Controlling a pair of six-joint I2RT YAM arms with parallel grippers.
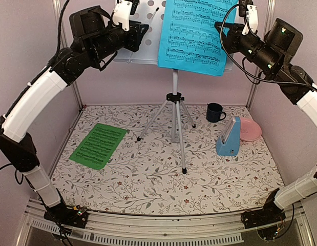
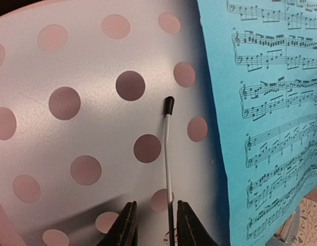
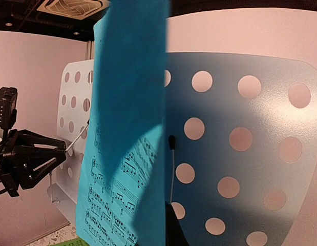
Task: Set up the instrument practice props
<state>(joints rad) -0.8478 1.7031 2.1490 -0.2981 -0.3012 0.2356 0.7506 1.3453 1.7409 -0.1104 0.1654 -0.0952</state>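
The pale perforated music stand [image 1: 174, 110] rises on its silver tripod at mid-table. A blue music sheet [image 1: 194, 36] hangs against its desk [image 2: 86, 118], and my right gripper [image 1: 248, 16] is shut on the sheet's upper right edge. In the right wrist view the blue sheet [image 3: 130, 128] is pinched edge-on in the right gripper [image 3: 166, 228]. My left gripper [image 2: 155, 225] straddles the stand's thin black-tipped holder wire [image 2: 169, 148], jaws apart, with the wire close to the right finger. The green music sheet [image 1: 98, 145] lies flat at the left. The blue metronome [image 1: 230, 137] stands at the right.
A dark blue mug [image 1: 214, 112] and a pink plate [image 1: 250, 129] sit at the back right near the metronome. The tripod's legs spread over the middle of the floral mat [image 1: 148, 179]. Pink walls close in on both sides.
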